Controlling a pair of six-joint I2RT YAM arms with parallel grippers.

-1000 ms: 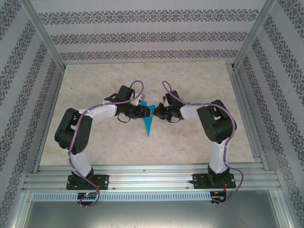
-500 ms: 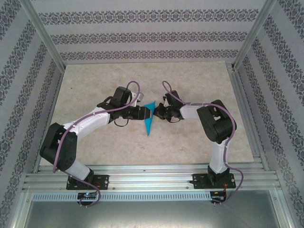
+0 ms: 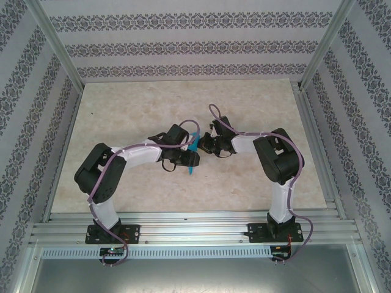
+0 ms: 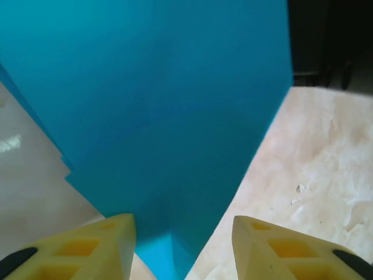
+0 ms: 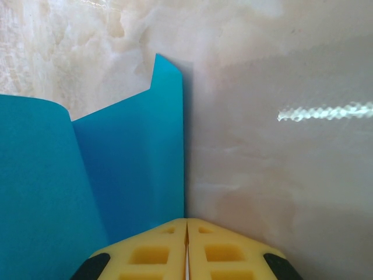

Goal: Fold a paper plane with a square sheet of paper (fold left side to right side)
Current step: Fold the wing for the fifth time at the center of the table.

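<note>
Pinching the paper plane [image 5: 134, 163] is the right hand [image 5: 186, 224]; left hand [image 4: 182, 221] gapes open.

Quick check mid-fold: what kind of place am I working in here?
Probably an enclosed lab test cell, not a home: an aluminium frame, patterned wall panels closing it in, and a marble-look tabletop with mounting rails along its near edge.

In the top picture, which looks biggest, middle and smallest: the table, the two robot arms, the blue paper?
1. The table, by far the biggest.
2. The left arm and right arm: they look about alike, so I won't rank them.
3. The blue paper, the smallest.
</note>
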